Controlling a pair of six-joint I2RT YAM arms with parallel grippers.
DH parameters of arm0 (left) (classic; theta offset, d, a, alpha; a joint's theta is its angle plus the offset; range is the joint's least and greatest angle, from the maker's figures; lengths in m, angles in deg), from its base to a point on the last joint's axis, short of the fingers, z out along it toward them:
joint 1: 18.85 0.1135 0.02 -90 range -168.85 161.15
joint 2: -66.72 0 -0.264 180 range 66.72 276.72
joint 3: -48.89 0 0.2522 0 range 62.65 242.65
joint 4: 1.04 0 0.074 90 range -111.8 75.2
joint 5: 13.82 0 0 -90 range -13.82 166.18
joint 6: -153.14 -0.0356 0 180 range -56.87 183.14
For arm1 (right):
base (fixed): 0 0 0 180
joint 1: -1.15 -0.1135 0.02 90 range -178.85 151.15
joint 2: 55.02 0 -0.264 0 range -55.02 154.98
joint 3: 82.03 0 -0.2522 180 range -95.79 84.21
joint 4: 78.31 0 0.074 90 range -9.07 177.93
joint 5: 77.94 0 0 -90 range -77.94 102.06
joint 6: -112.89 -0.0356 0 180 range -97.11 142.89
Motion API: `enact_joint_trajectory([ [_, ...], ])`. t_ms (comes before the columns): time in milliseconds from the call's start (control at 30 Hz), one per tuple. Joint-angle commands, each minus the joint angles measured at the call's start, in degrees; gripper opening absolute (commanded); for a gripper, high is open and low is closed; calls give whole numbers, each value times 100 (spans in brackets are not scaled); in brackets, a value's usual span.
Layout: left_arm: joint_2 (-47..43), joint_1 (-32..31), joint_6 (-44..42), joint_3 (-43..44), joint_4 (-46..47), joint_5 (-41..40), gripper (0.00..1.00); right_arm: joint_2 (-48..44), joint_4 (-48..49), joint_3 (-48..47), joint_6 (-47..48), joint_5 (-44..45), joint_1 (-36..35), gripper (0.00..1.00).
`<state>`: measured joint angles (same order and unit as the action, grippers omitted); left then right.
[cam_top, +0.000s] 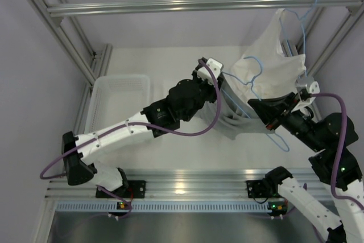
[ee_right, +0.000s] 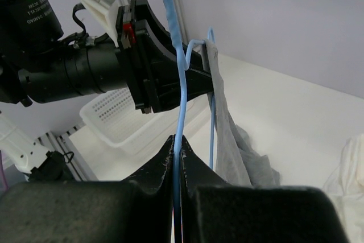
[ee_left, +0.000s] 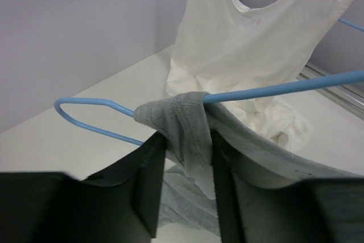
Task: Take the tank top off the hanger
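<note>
The grey tank top [cam_top: 230, 119] hangs by one strap from the light-blue hanger [cam_top: 281, 140], held in mid-air over the table. In the left wrist view the strap [ee_left: 181, 122] loops over the hanger wire [ee_left: 273, 88], and my left gripper [ee_left: 185, 160] is closing on it just below the wire. My right gripper [ee_right: 178, 153] is shut on the hanger wire [ee_right: 181, 83], with the tank top [ee_right: 228, 135] hanging just to its left. In the top view the left gripper [cam_top: 216, 81] and the right gripper [cam_top: 265, 110] face each other across the garment.
A larger white garment [cam_top: 274, 64] hangs on a second blue hanger [cam_top: 304, 27] from the overhead rail [cam_top: 199, 5], right behind the tank top. A white perforated basket [cam_top: 119, 96] sits on the table at the left. Frame posts stand at both sides.
</note>
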<state>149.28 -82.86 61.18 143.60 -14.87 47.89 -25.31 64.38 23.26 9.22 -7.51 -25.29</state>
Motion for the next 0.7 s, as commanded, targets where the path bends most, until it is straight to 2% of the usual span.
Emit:
enact_joint_trajectory([
  [0,-65,2,-68,114,394,-141,38,-89,290,-339,-39,111,51,0],
  [100,-83,55,-130,53,508,-290,22,-115,298,-365,-65,-2,51,0],
  [133,-100,90,-95,70,517,-395,14,-124,290,-365,-74,-3,51,0],
  [167,-109,116,1,79,509,-466,1,-124,281,-322,-57,23,51,0],
  [300,-276,231,73,210,509,-572,0,-141,184,-23,171,226,51,0],
  [467,-232,371,-138,746,325,-1125,0,-360,184,259,453,-397,51,0],
  [533,-171,494,45,1080,167,-1222,0,-466,175,294,575,-547,51,0],
  [667,-250,1073,608,1283,17,-652,0,-774,184,364,901,-1056,51,0],
])
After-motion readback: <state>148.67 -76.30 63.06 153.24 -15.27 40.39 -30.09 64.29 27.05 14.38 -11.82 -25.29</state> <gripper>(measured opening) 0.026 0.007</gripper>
